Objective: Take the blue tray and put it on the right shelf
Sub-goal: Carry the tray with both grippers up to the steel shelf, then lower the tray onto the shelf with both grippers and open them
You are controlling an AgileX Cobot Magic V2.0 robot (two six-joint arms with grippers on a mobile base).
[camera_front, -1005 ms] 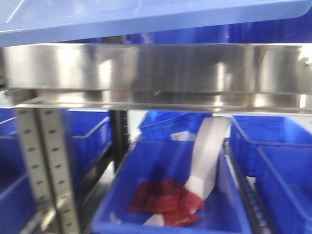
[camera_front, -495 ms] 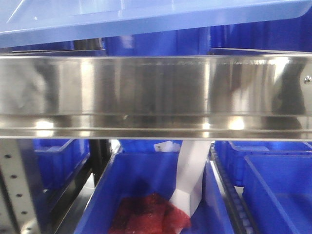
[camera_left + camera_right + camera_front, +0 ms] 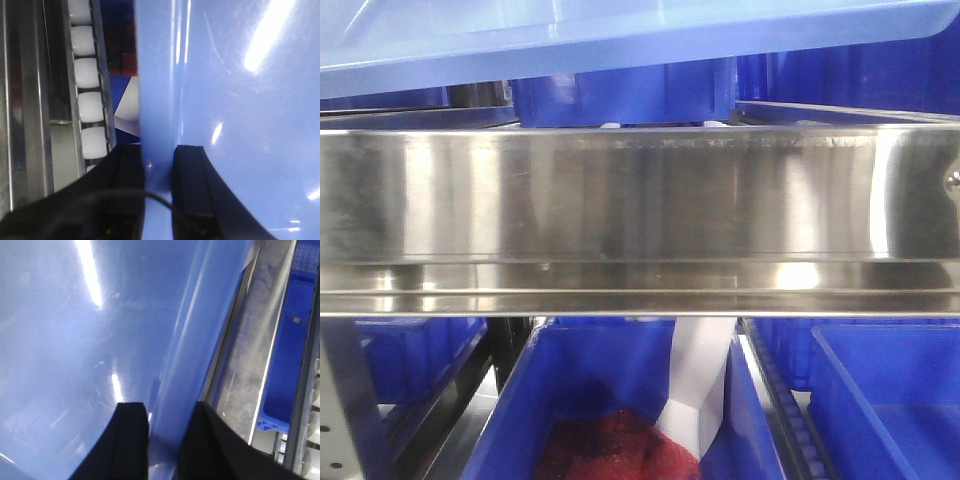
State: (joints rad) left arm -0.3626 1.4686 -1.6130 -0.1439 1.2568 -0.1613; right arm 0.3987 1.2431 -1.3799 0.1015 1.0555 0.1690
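Note:
The light blue tray (image 3: 620, 35) fills the top of the front view, held above the right shelf's wide steel front rail (image 3: 640, 200). My left gripper (image 3: 159, 170) is shut on the tray's left rim (image 3: 157, 100); the tray floor fills the right of that view. My right gripper (image 3: 170, 430) is shut on the tray's right rim (image 3: 185, 360), with the tray floor (image 3: 75, 340) to its left. The shelf's steel edge (image 3: 250, 350) runs beside the right rim.
Dark blue bins (image 3: 620, 95) stand on the shelf behind the rail. Below it, a bin (image 3: 610, 400) holds a red mesh bag (image 3: 610, 445) and a white package (image 3: 700, 385). A roller track (image 3: 87, 100) lies left of the tray. Another bin (image 3: 292, 355) lies right.
The steel rail has dropped lower and grown larger in the front view; the lower bins have sunk toward the bottom edge. The tray stays at the top, held by both grippers.

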